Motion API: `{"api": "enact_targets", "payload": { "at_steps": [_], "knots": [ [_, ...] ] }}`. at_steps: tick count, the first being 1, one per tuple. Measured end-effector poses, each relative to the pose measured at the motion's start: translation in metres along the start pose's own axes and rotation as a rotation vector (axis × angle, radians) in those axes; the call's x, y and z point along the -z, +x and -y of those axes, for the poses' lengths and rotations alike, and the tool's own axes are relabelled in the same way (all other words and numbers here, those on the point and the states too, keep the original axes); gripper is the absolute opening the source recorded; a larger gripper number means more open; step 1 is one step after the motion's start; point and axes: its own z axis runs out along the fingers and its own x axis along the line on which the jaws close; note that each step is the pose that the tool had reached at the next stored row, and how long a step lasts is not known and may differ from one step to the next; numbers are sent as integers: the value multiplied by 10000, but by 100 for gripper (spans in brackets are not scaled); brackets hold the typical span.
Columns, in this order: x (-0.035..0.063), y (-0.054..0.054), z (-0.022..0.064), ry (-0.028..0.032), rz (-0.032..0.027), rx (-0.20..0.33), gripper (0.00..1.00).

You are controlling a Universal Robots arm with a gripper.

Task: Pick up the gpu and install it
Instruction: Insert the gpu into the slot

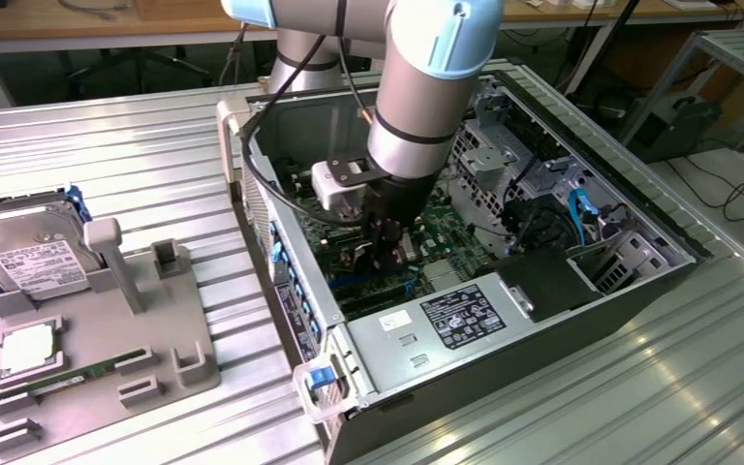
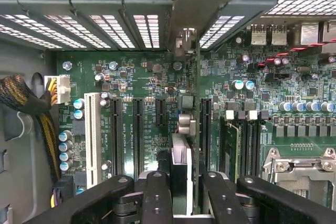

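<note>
Black matte tool (image 2: 181, 192) clamped on thin edge-on gpu (image 2: 182, 156), above glossy green motherboard (image 2: 142, 77) slots.

Card slots (image 2: 137, 135) flanking held gpu (image 2: 185, 129)

The gripper (image 2: 181, 192) clamps the gpu (image 2: 184, 129) edge-on above the motherboard (image 2: 142, 82), between its black expansion slots (image 2: 137, 135).

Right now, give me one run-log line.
gripper: shut on gpu | gpu: edge-on, over motherboard slots | location: inside open PC case
</note>
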Motion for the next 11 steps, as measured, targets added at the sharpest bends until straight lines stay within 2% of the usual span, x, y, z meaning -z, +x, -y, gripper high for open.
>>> {"api": "enact_targets", "payload": {
  "at_steps": [3, 4, 9, 11],
  "knots": [
    [-53, 2, 0, -31, -10, -1, 27],
    [-72, 1, 1, -36, 3, -1, 27],
    [-73, 1, 1, -42, 0, -1, 27],
    [-101, 4, -4, -50, -15, -1, 27]
  ]
}}
